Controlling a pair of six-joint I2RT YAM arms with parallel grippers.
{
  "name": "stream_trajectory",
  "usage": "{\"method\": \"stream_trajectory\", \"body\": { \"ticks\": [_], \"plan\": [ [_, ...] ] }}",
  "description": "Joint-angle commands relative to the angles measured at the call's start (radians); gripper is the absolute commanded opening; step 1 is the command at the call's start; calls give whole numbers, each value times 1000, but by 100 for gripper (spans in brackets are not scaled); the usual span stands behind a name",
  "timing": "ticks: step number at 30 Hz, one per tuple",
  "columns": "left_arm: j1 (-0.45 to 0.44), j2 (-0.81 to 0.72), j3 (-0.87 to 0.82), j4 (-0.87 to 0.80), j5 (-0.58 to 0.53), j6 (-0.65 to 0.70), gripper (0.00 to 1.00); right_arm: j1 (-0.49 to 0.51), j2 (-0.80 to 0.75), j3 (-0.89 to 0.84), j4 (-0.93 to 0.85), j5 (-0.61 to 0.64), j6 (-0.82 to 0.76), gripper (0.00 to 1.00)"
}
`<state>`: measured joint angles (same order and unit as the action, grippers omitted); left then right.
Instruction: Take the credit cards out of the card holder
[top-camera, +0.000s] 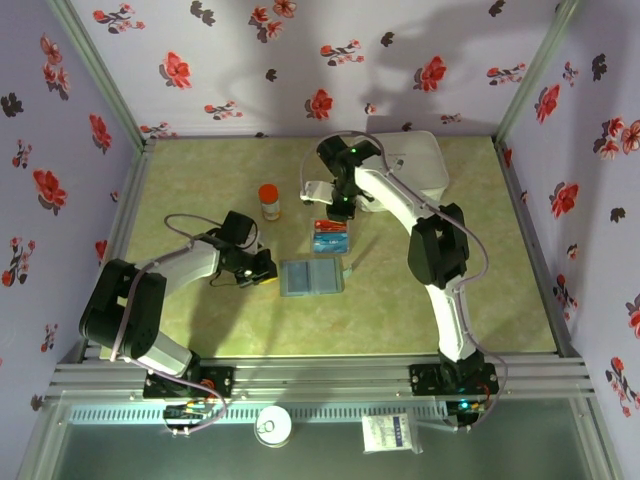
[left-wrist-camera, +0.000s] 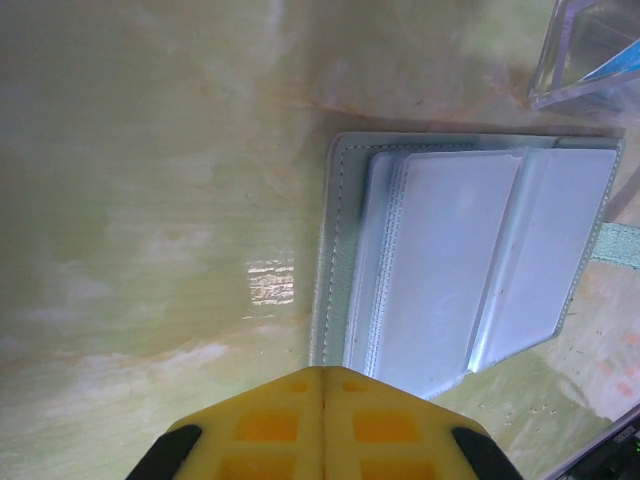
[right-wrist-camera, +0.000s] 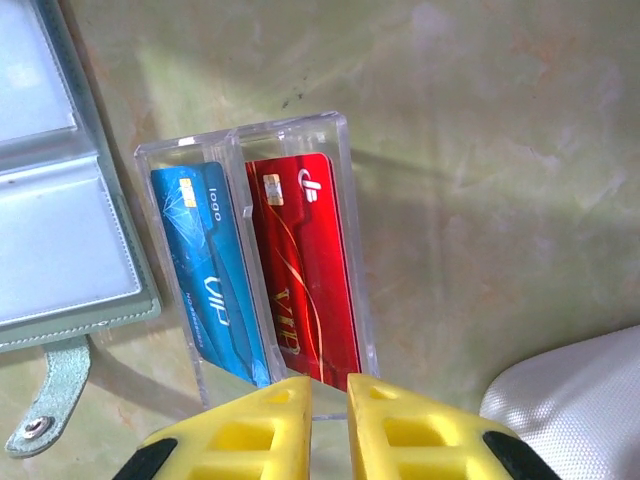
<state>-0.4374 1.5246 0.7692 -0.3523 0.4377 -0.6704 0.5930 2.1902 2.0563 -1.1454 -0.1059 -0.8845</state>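
Surface (top-camera: 476, 313): greenish marbled top, walled in by floral panels. White box (top-camera: 425, 160) sat at the far right. Right arm (top-camera: 435, 250) reached from near right up past the box and over to the centre. Left arm (top-camera: 150, 290) lay low on the near left, pointing right.

Card holder (top-camera: 311, 276) lay opened flat at the centre, both panels face up and the strap with its snap (right-wrist-camera: 50, 405) hanging off one edge. Clear tray (top-camera: 330, 237) sat just beside the holder's far edge, with two slots. Orange-capped bottle (top-camera: 269, 200) stood upright, left of the tray and apart from it.

Cards were in the tray, not the holder: blue card (right-wrist-camera: 210, 270) in one slot, red card (right-wrist-camera: 305, 260) in the slot next to it, both lying flat.

Left tool (left-wrist-camera: 322, 372): fingers pressed together, nothing between them, tip right at the holder's left edge; couldn't tell if it touched. Right tool (right-wrist-camera: 329, 385): fingers spread by a thin gap, pinching nothing, over the end of the tray by the red card.
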Motion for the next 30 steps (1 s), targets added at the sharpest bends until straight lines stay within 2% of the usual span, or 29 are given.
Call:
{"method": "stream_trajectory", "body": {
  "ticks": [1, 6, 13, 20, 30],
  "plan": [
    [8, 1, -8, 13, 17, 2, 6, -6, -76, -39, 37, 2, 72, 19],
    [8, 14, -8, 30, 28, -2, 5, -4, -162, -166, 204, -18, 251, 22],
    [6, 32, 4, 33, 41, 3, 5, 19, -297, -408, 479, -34, 610, 25],
    [-1, 54, 21, 44, 51, 1, 4, 89, -408, -596, 628, 18, 953, 21],
    [-32, 86, 47, 58, 53, -12, 3, 174, -511, -886, 895, -67, 1429, 15]
  ]
}}
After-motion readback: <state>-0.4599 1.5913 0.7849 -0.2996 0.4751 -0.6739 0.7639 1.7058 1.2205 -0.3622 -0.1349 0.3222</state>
